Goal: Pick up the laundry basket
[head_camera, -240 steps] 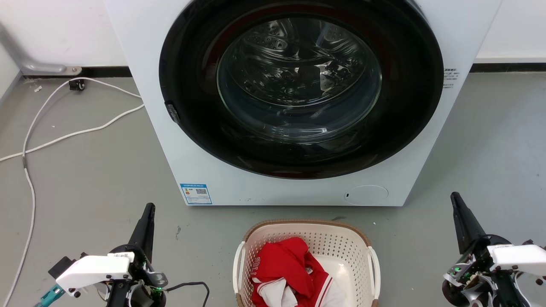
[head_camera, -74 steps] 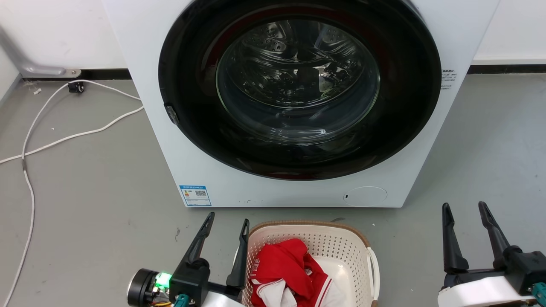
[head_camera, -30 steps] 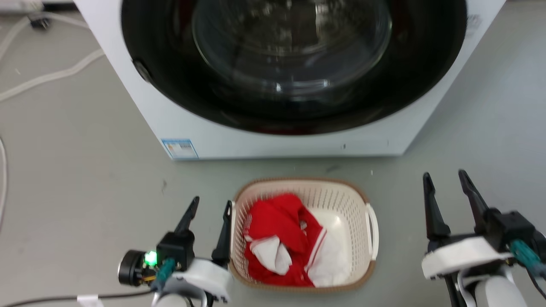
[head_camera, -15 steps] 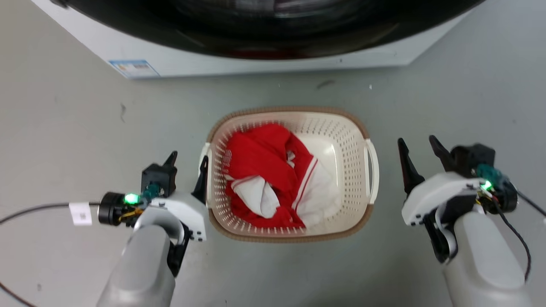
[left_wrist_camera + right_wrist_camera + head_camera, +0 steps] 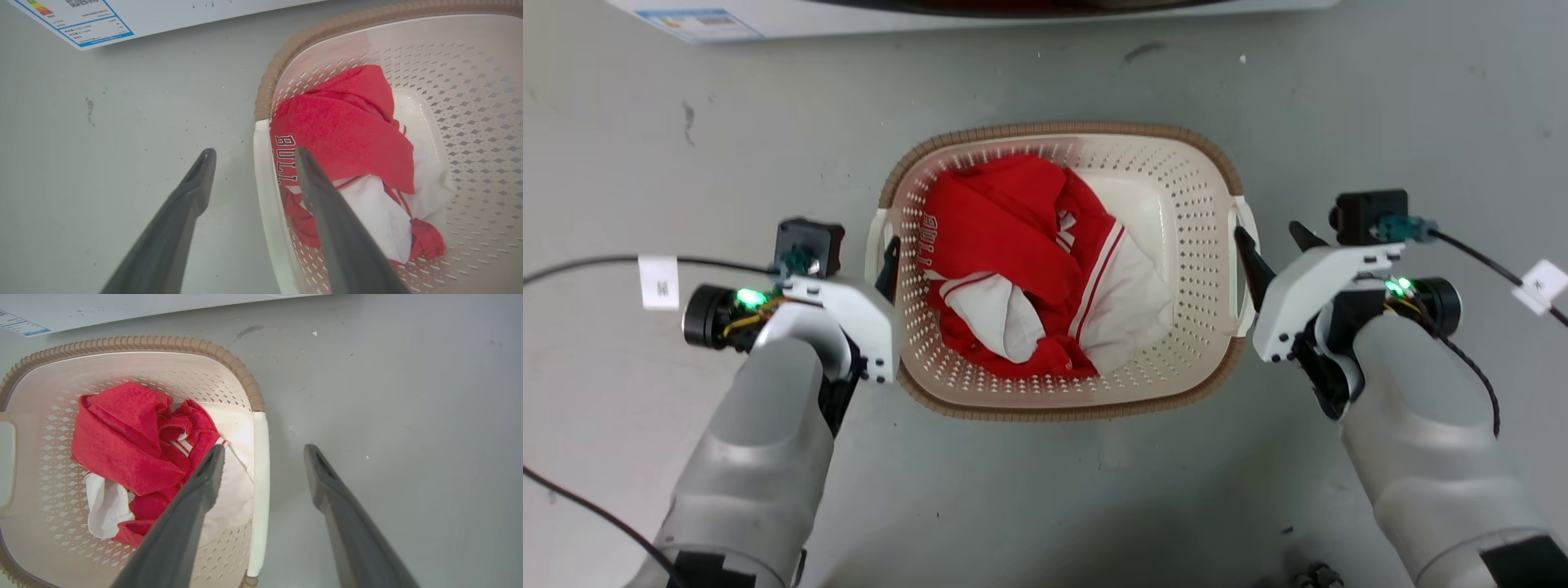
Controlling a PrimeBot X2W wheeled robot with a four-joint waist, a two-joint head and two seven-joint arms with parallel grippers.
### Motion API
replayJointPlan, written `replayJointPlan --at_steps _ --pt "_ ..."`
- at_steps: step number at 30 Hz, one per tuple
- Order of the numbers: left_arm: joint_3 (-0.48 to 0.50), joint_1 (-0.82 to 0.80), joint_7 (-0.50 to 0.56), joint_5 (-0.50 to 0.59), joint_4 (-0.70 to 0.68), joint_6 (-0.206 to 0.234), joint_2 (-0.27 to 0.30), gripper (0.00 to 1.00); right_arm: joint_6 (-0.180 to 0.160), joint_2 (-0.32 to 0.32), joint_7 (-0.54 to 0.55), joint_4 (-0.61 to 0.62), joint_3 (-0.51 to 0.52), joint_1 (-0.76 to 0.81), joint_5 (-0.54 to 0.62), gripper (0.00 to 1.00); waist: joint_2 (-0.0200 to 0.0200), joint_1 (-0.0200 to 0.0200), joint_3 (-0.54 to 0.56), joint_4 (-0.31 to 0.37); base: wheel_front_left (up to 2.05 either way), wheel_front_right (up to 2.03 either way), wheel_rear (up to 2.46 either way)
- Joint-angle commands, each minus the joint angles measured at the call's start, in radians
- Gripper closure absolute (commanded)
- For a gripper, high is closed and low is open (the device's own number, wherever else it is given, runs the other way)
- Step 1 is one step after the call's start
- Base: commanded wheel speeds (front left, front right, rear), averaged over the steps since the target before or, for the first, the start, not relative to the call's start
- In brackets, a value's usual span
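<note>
While the laundry basket (image 5: 1186, 204) sits on the grey floor (image 5: 686, 131) just before the washer (image 5: 849, 20), red-and-white clothing (image 5: 1013, 245) inside, both hands are spread wide, holding nothing. Left hand (image 5: 253, 152) straddles the left white handle (image 5: 263, 183), right hand (image 5: 264, 449) the right handle (image 5: 261, 477). One finger in, one out; contact unclear.

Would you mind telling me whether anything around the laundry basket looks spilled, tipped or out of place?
Nothing stands out. The laundry basket sits upright on the grey floor, the red and white clothes crumpled inside it, none hanging over the rim. Only small dark scuffs mark the floor.
</note>
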State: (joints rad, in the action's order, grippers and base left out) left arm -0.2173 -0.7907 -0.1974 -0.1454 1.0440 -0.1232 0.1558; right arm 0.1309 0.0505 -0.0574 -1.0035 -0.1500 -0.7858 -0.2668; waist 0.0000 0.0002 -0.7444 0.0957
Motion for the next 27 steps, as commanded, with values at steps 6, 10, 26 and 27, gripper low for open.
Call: replayJointPlan --at_steps 6,10,26,27 --pt "-0.051 -0.096 0.102 -0.041 0.088 -0.006 0.001 0.0 0.0 0.0 0.052 -0.122 -0.096 -0.115 -0.045 0.0 0.0 -0.0002 -0.058 0.003 0.0 0.0 0.0" --pt "-0.117 -0.13 0.178 -0.092 0.109 -0.007 0.015 0.0 0.0 0.0 0.118 -0.183 -0.154 -0.163 -0.072 0.0 0.0 -0.0002 -0.075 0.004 0.0 0.0 0.0" --pt "-0.345 -0.172 0.331 -0.293 0.064 -0.006 0.075 0.0 0.0 0.0 0.224 -0.275 -0.206 -0.254 -0.121 0.0 0.0 -0.0002 -0.115 -0.009 0.0 0.0 0.0" --pt "-0.354 -0.172 0.33 -0.302 0.062 -0.006 0.077 0.0 0.0 0.0 0.223 -0.276 -0.204 -0.256 -0.121 0.0 0.0 -0.0002 -0.116 -0.01 0.0 0.0 0.0"
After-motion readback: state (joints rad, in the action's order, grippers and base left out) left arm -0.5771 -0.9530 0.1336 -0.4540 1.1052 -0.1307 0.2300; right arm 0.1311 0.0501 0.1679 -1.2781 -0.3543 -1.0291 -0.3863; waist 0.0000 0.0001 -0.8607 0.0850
